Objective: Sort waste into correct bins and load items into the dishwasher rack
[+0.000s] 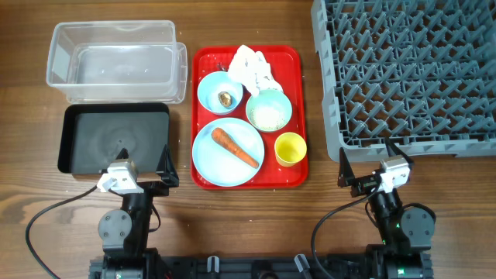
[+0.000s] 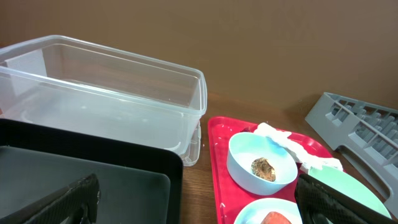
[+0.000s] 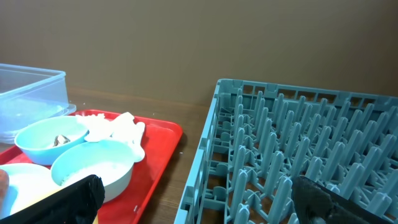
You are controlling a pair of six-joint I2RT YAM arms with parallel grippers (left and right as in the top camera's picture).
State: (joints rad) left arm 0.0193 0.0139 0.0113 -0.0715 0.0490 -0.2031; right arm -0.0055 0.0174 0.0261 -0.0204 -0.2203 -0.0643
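Note:
A red serving tray (image 1: 203, 93) holds a large pale blue plate (image 1: 213, 159) with an orange carrot (image 1: 235, 147). It also holds a small bowl (image 1: 211, 89) with a brown food lump (image 1: 225, 98), a small bowl (image 1: 269, 105) of white rice, a yellow cup (image 1: 290, 149) and crumpled white tissue (image 1: 252, 68). I cannot tell the spoon apart from the tissue, and no red wrapper shows. My left gripper (image 1: 139, 164) is open and empty at the black tray's (image 1: 116, 139) near edge. My right gripper (image 1: 370, 161) is open and empty at the grey rack's (image 1: 411, 74) near edge.
The clear tub (image 1: 116, 62) stands behind the black tray at the far left. The left wrist view shows the tub (image 2: 112, 93), the black tray (image 2: 93, 180) and the lump bowl (image 2: 245, 171). The right wrist view shows rack pegs (image 3: 298, 143) and the rice bowl (image 3: 93, 165).

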